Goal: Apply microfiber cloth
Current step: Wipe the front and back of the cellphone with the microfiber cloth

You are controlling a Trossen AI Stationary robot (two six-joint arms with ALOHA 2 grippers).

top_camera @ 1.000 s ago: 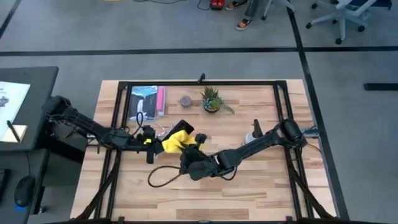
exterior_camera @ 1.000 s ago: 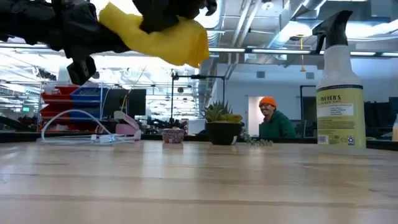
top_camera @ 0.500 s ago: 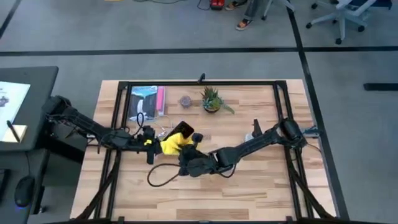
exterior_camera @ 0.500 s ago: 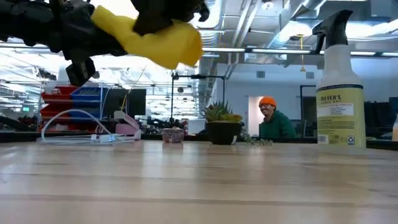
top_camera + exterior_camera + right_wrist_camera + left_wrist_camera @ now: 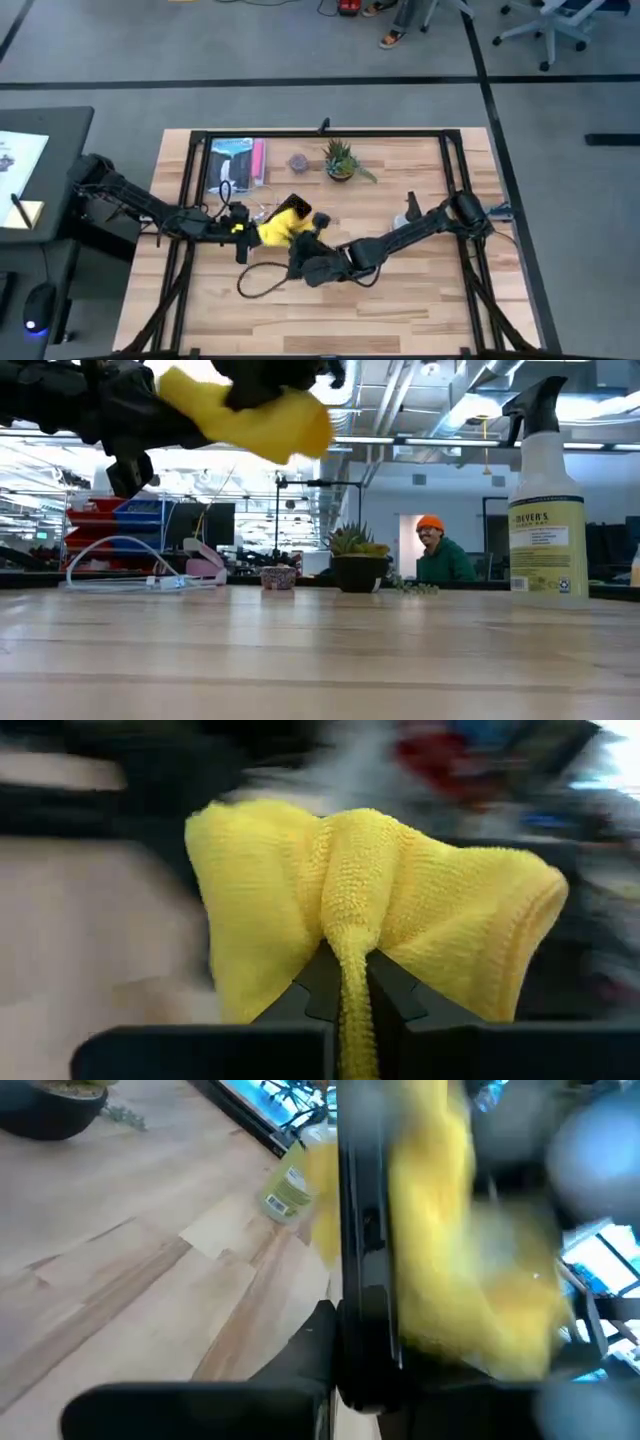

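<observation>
microfiber cloth [image 5: 340,910] pinched in right fingers [image 5: 390,990] above table [image 5: 400,300].

Microfiber cloth [image 5: 380,910]: soft yellow fabric, showing a nubby, looped pile and a stitched hem. Worktop [image 5: 320,660]: pale wood planks, showing a smooth, faintly sheened grain. Right gripper [image 5: 345,982]: wearing matt black plastic. Spray bottle [image 5: 547,510]: showing translucent plastic under a paper label.
</observation>
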